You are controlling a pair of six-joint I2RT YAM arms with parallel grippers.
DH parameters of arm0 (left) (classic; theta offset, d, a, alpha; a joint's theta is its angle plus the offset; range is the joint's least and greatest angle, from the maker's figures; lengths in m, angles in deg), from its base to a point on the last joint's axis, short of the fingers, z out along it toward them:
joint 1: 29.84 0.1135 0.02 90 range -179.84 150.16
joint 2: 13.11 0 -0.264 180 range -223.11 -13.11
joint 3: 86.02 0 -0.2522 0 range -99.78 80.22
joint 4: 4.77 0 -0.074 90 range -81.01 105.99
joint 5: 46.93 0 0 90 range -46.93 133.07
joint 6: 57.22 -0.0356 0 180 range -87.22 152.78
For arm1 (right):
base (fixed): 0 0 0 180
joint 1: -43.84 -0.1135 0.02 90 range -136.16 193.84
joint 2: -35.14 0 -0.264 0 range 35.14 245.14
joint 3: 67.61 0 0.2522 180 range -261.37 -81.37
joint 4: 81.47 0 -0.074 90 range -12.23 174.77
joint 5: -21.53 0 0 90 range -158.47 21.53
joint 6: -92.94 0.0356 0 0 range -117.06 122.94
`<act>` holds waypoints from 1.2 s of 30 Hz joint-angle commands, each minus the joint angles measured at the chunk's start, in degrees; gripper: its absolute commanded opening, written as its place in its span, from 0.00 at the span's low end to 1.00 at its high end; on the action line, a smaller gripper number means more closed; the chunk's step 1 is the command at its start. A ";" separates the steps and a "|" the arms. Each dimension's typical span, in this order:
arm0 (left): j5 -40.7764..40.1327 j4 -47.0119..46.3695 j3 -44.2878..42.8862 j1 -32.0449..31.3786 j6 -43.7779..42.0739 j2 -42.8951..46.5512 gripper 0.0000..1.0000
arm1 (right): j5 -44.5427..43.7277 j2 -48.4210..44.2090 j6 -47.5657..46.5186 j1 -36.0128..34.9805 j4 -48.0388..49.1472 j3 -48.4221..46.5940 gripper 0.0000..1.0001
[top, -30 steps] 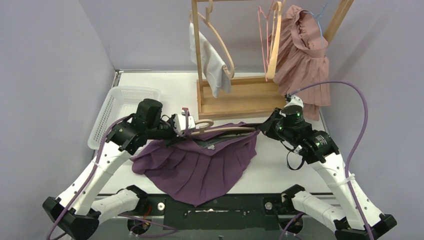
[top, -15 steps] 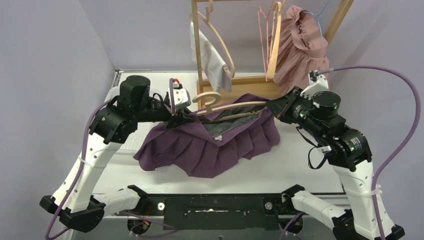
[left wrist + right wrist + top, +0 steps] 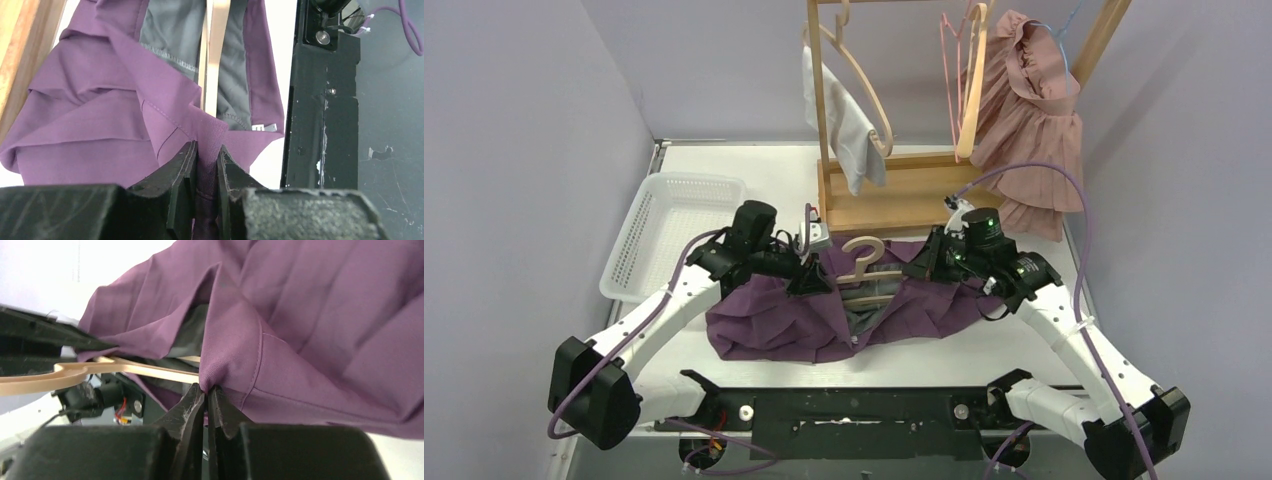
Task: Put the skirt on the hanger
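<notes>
The purple pleated skirt hangs over the white table with its grey-lined waist held up, open toward the rack. A wooden hanger lies at the waist, its bar inside the opening and its hook pointing away from me. My left gripper is shut on the left waistband edge; the cloth shows pinched between its fingers. My right gripper is shut on the right waistband edge, pinched in the right wrist view. The hanger bar also shows in the left wrist view and the right wrist view.
A wooden rack stands behind the skirt with a grey cloth on a hanger, empty hangers and a pink skirt. A white basket sits at the left. The black base rail runs along the near edge.
Both grippers came down and closer together, from holding the skirt and hanger raised to a little lower over the table. The skirt's waist is still held up over the table, the hanger in it.
</notes>
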 commanded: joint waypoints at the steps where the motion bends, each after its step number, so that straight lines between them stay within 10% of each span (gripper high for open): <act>1: 8.64 -17.67 0.63 -0.16 1.84 2.63 0.00 | 12.58 -1.76 -7.85 0.01 15.31 0.61 0.03; 12: 10.80 -16.37 4.29 0.64 -0.73 6.39 0.00 | 20.51 -1.06 -40.53 -0.16 8.83 -4.17 0.48; 27: 12.73 -15.50 4.98 4.12 -0.61 10.29 0.00 | 26.40 4.83 -58.81 -8.25 9.50 -0.72 0.36; 33: 16.49 -13.48 4.97 7.92 -1.22 12.30 0.00 | 30.29 1.97 -59.48 -7.93 6.42 0.99 0.14; 36: 17.36 -12.70 5.22 8.86 -1.69 12.60 0.00 | 30.45 2.76 -58.08 -8.08 7.42 1.01 0.28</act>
